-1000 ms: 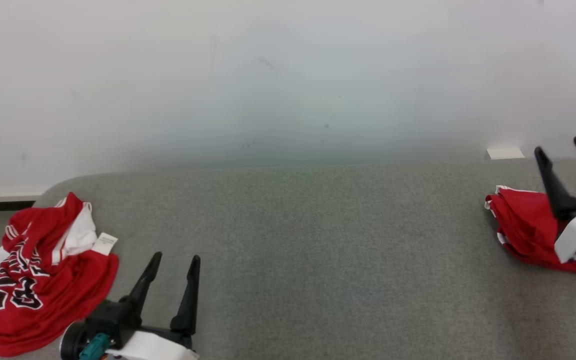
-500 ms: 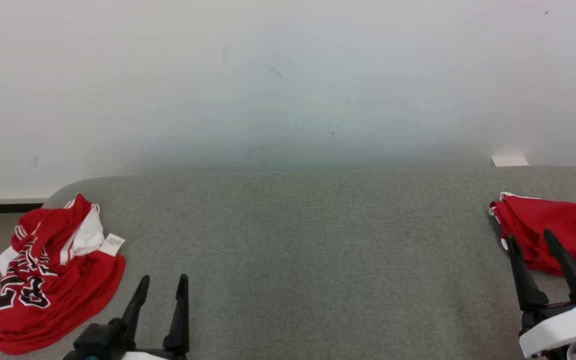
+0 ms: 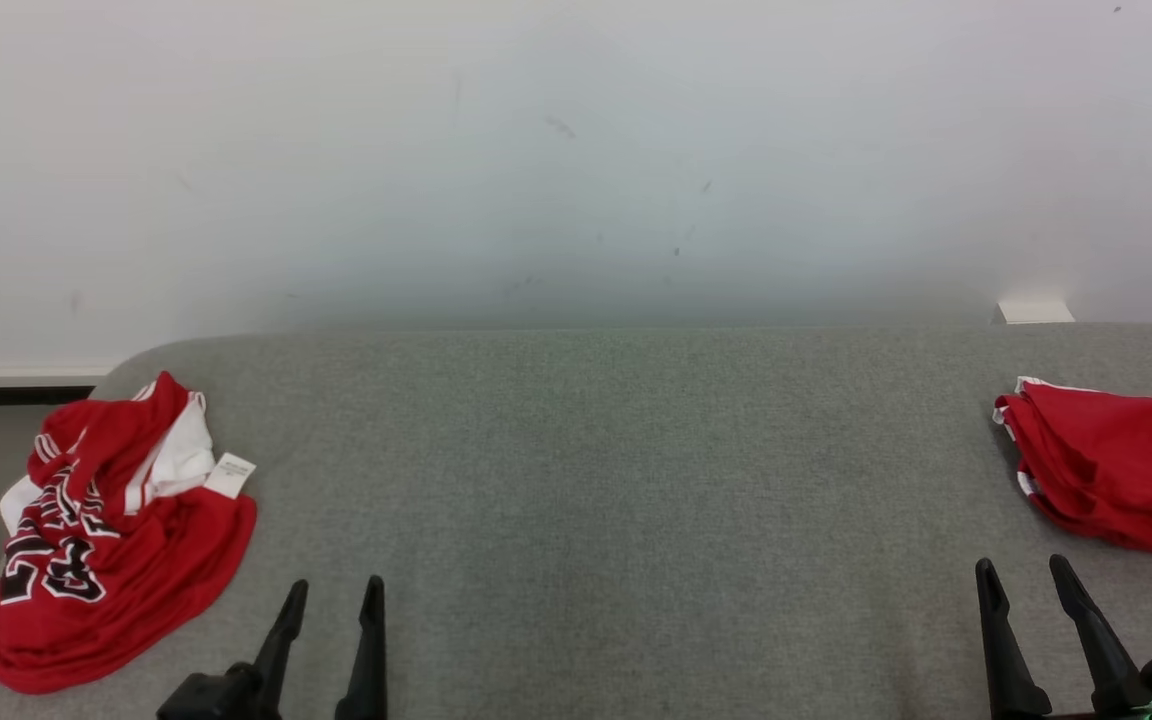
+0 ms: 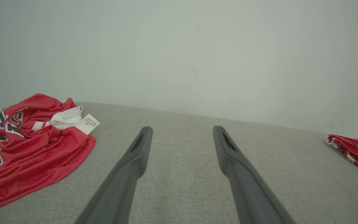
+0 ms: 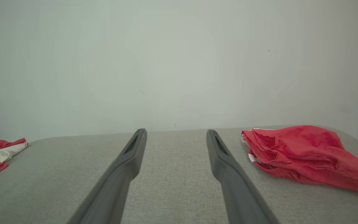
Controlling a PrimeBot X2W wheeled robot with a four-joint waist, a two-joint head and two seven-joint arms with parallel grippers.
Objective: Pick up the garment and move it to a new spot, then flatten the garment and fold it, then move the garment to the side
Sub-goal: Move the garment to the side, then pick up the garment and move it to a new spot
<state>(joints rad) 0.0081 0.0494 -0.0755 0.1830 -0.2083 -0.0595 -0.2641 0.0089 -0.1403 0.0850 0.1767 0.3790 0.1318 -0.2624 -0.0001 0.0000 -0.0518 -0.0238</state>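
Right side: folded red fabric garment (image 3: 1116, 470) lies at the far right of the grey upholstered surface (image 3: 636, 480), just beyond the right gripper (image 3: 1021, 563) and not touching it. Left edge: crumpled red jersey with black-and-white lettering (image 3: 106, 540), white tag (image 3: 231, 475) facing up, near the left gripper (image 3: 336, 584). Both grippers are spread wide and empty, fingers pointing toward the white wall (image 3: 576, 150).
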